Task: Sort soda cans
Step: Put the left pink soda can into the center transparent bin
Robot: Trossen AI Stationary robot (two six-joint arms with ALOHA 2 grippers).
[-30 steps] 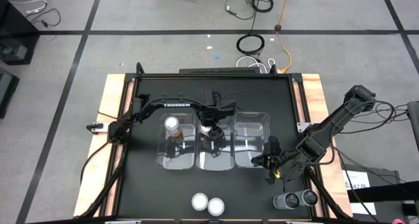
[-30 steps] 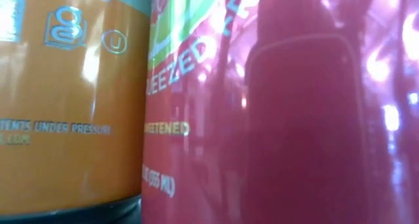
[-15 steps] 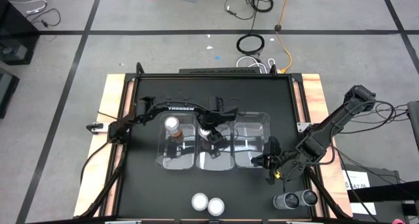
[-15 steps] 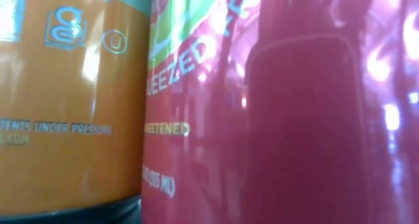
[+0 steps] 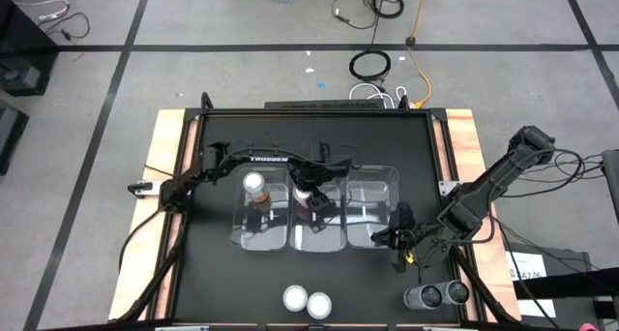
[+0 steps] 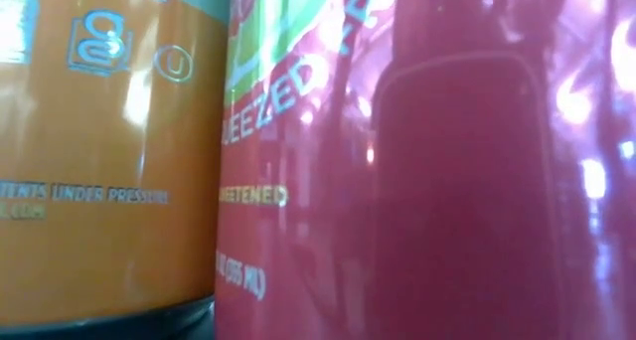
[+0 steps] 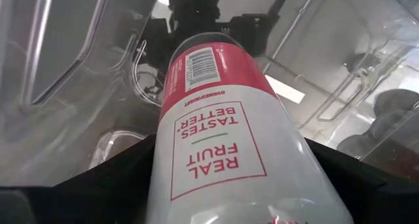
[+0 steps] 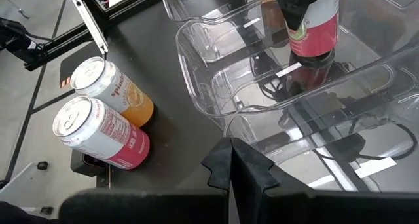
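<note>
A red can (image 7: 216,126) sits in the middle bin (image 5: 316,236), grasped by the left fingers (image 5: 311,197). An orange can (image 5: 254,184) stands in the left bin (image 5: 244,232). Right fingers (image 5: 398,236), clenched on nothing, wait beside the right bin (image 5: 372,191).

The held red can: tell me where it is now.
In the high view, the red can sits in the left gripper, inside the middle clear bin.

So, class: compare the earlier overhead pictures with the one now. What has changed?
The left end effector, gripping a red can, has shifted slightly along the middle bin. The orange can in the left bin, the loose cans and the shut right end effector stayed put.
</note>
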